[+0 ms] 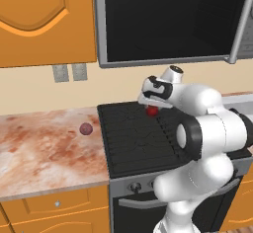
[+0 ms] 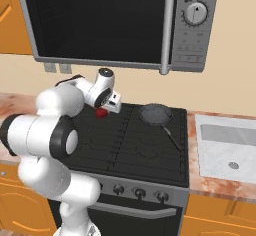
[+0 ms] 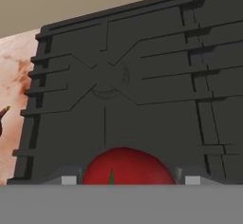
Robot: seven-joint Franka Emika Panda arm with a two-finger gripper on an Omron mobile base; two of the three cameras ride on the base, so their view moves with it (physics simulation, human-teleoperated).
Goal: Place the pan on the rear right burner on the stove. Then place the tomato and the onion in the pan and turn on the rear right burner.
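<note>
1. Your gripper (image 2: 103,111) is clamped on the tomato (image 2: 101,113), held above the stove's (image 2: 145,155) rear left grate.
2. Pan (image 2: 155,114) sits on the rear right burner (image 2: 172,118); onion (image 1: 86,129) waits on the counter (image 1: 39,153).
3. Risk: releasing early drops the tomato onto the grates, where it could roll off.

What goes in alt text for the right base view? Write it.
A white robot arm holds its gripper shut on the tomato above the rear left of the stove. The pan sits on the rear right burner below a microwave.
</note>
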